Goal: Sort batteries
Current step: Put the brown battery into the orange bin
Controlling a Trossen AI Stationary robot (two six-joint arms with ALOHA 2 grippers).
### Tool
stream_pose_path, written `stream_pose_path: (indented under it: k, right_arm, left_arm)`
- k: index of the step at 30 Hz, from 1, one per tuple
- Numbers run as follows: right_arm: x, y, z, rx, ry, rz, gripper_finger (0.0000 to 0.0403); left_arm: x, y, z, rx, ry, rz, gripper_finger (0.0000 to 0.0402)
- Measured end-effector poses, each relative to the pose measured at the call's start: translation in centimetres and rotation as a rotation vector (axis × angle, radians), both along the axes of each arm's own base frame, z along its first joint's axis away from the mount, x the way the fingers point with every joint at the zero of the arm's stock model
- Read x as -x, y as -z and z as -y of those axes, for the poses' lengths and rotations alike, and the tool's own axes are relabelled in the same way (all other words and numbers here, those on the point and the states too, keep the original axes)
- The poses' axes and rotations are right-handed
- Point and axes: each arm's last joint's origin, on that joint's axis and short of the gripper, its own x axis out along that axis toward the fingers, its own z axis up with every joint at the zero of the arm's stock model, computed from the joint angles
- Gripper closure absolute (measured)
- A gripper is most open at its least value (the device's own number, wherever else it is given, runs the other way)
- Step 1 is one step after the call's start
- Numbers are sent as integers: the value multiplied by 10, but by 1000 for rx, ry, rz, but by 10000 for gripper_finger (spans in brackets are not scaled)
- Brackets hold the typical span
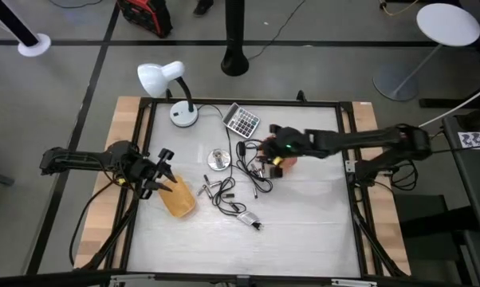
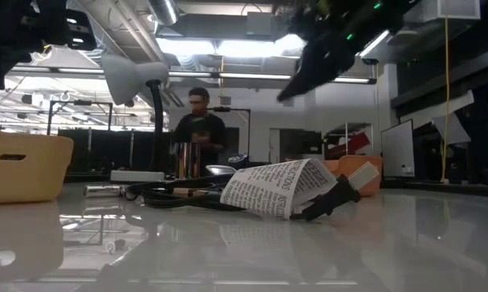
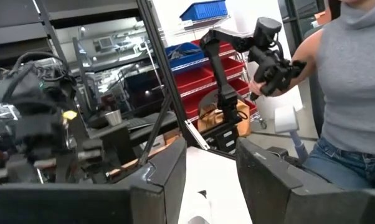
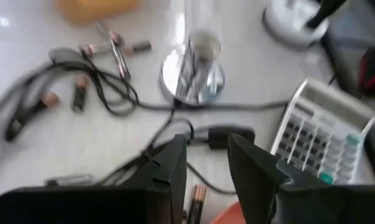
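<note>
a: where are the batteries? i keep losing them in the clutter.

b: take the grey calculator (image 1: pixel 242 121) as your marker. the tiny dark-and-silver cylindrical batteries (image 1: pixel 210 189) lie loose on the white table (image 1: pixel 304 231), well toward the front edge from it, just past the shiny round metal dish (image 1: pixel 218 159) and among the thin black cables (image 1: pixel 248 167). the right wrist view shows a few (image 4: pixel 81 93) beside a cable loop.

a: and the right gripper (image 1: pixel 265 153)?

b: it hangs above the cables, near the calculator on the side toward the front. its two dark fingers (image 4: pixel 175 163) stand apart with nothing between them (plain in its own camera). not over the batteries yet, i'd say.

a: the left one?

b: left gripper (image 1: pixel 162 171) sits far from the calculator, over the rim of the yellow-orange bin (image 1: pixel 179 199), fingers parted, empty. waiting, i'd guess.

a: so how would you do this well?

b: carry the right gripper away from the calculator to one battery lying clear of the cables, turn the fingers across its short width, and come straight down. the risk, to my eye, is snagging a cable along with it.
</note>
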Motion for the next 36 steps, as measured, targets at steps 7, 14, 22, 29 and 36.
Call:
stream_pose_path:
  k: [7,14,22,29,36]
  right_arm:
    - [-23,27,14,-58,69,-132,288]
    - [-30,54,14,-84,85,-230,288]
    - [-37,85,15,-119,121,-318,288]
    - [-39,101,18,-78,167,-367,288]
    - [-39,110,22,-80,190,-400,288]
  left_arm:
    - [0,0,0,2,0,-4,272]
    - [0,1,0,-2,-9,-10,272]
    - [0,1,0,-1,-14,-9,272]
    - [0,1,0,-1,-15,-9,272]
    - [0,1,0,-1,-15,-14,272]
